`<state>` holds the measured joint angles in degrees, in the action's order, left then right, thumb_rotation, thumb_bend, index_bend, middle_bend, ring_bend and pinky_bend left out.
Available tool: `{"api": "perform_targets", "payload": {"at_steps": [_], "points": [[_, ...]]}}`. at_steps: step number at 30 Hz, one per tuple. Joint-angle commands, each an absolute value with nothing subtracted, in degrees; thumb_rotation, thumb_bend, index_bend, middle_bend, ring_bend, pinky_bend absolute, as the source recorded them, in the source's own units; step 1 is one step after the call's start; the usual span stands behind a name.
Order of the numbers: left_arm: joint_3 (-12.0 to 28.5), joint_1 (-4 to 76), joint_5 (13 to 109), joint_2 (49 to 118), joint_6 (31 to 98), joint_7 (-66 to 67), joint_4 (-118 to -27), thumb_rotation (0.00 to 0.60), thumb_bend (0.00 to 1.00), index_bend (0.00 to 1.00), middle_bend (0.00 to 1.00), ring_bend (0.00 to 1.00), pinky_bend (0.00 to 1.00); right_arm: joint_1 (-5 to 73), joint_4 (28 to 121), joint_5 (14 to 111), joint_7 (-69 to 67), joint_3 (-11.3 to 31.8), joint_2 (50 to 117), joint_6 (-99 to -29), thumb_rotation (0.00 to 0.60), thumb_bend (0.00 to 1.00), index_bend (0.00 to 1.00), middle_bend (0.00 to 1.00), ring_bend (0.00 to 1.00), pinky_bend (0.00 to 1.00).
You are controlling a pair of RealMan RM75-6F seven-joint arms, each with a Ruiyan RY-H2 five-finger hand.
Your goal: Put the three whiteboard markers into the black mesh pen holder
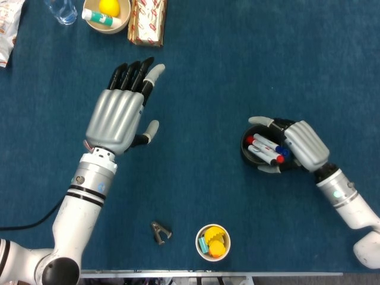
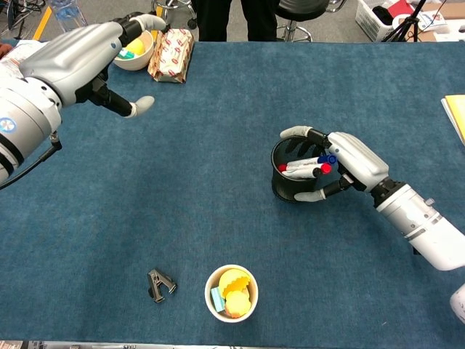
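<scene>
bright, even overhead light; soft small shadows under the left hand [image 1: 119,116], both views sharp, no glare.

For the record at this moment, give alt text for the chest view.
The right hand holds the black mesh pen holder with three whiteboard markers in it on the blue tabletop. The left hand hovers open, far left.

table [image 1: 237,59]: matt blue cloth, felt-like | my left hand [image 1: 117,116]: smooth silvery shell, black fingers | my right hand [image 1: 303,144]: same satin shell | pen holder [image 2: 285,185]: black mesh | markers [image 2: 304,168]: glossy white plastic | near cup [image 2: 231,293]: smooth paper-like
</scene>
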<state>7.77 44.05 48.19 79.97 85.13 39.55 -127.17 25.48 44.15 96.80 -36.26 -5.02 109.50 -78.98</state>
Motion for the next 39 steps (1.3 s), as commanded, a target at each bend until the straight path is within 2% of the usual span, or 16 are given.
{"api": "perform_targets", "payload": {"at_steps": [1,4,6,10,17,21,28,39], "points": [[7.95,43.91,48.38,80.04,84.62,39.67,-126.98,0.600,0.33,0.06,0.02,0.00,0.03,25.28,43.62,97.27,-36.82,-5.65,109.37,-78.90,0.600,0.00,0.37,0.44,0.35,0.48],[8.10,43.81,48.53,80.22,84.16,40.02,-126.98,0.600,0.33,0.06,0.02,0.00,0.03,25.30,43.83,97.78,-36.95,-6.28,108.48,-78.63,0.600,0.00,0.12,0.24,0.19,0.39],[8.19,43.69,48.63,80.34,84.03,40.28,-126.96,0.600,0.33,0.06,0.02,0.00,0.03,25.33,44.52,98.03,-36.77,-6.44,107.60,-78.80,0.600,0.00,0.02,0.13,0.12,0.33],[8.40,43.38,48.48,80.47,83.86,40.61,-126.76,0.600,0.33,0.06,0.02,0.00,0.03,25.68,47.12,98.80,-35.93,-6.86,105.14,-79.06,0.600,0.00,0.00,0.00,0.04,0.28],[8.60,42.54,48.36,80.18,83.36,40.19,-126.32,0.600,0.33,0.06,0.02,0.00,0.03,26.45,55.64,100.36,-31.74,-7.00,98.50,-80.59,0.600,0.00,0.00,0.00,0.00,0.24],[7.92,40.99,49.61,79.13,83.82,38.93,-126.15,0.600,0.33,0.08,0.02,0.00,0.03,26.36,62.71,100.66,-25.65,-6.10,92.46,-82.34,0.600,0.00,0.00,0.01,0.01,0.23],[4.54,35.58,53.90,75.77,86.33,34.81,-123.26,0.600,0.33,0.12,0.03,0.00,0.05,25.04,74.12,100.03,-14.56,-6.09,79.59,-82.59,0.600,0.00,0.00,0.15,0.08,0.24],[0.46,27.07,64.13,72.80,90.59,27.25,-115.03,0.600,0.33,0.19,0.05,0.00,0.08,21.40,86.29,96.21,-0.30,-7.42,62.99,-80.06,0.600,0.00,0.04,0.18,0.08,0.24]]}}
